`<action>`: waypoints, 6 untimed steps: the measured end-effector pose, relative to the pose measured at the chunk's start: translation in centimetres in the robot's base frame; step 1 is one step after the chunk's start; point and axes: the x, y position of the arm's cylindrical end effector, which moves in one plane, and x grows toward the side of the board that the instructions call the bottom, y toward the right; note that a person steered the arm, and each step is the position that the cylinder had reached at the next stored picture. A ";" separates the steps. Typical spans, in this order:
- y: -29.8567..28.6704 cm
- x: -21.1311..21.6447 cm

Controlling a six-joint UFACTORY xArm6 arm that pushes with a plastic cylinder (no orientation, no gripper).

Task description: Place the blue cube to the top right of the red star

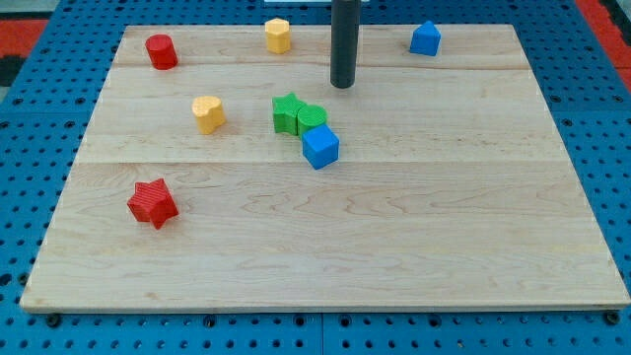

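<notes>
**Clerk:** Rod, dark, straight, one item. My tip point(342, 86) rests on the wooden board point(473, 247) near the view's top, centre. No claw is fitted, so nothing opens or closes and nothing is gripped; it can only push.

**Checker:** Nearest stock?

**Clerk:** Green star-like block point(287, 112) and green cylinder point(313, 118), touching each other, below and a little to the view's left of my tip. Blue cube point(320, 146), the task piece, sits against the green cylinder's lower right side, near but apart from my tip.

**Checker:** Handling of the cube?

**Clerk:** Judged small, rigid and light, on smooth wood; it should slide readily and may spin if struck off-centre. No hold is possible. The contact point should be the middle of its right-hand face, pushing toward the view's left.

**Checker:** Destination?

**Clerk:** Red star point(152, 203), lower left of the board, well apart from the cube. The spot above and to its right is bare.

**Checker:** Hazard?

**Clerk:** The green pair, touching the cube, could be dragged along.

**Checker:** Remaining entries?

**Clerk:** Yellow block, shape uncertain point(208, 113), left of the greens; yellow hexagonal block point(278, 35) at top; red cylinder point(162, 51) top left; blue house-shaped block point(425, 38) top right.
</notes>
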 end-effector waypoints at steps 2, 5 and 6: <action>-1.7 6.0; -0.6 16.0; -8.4 13.9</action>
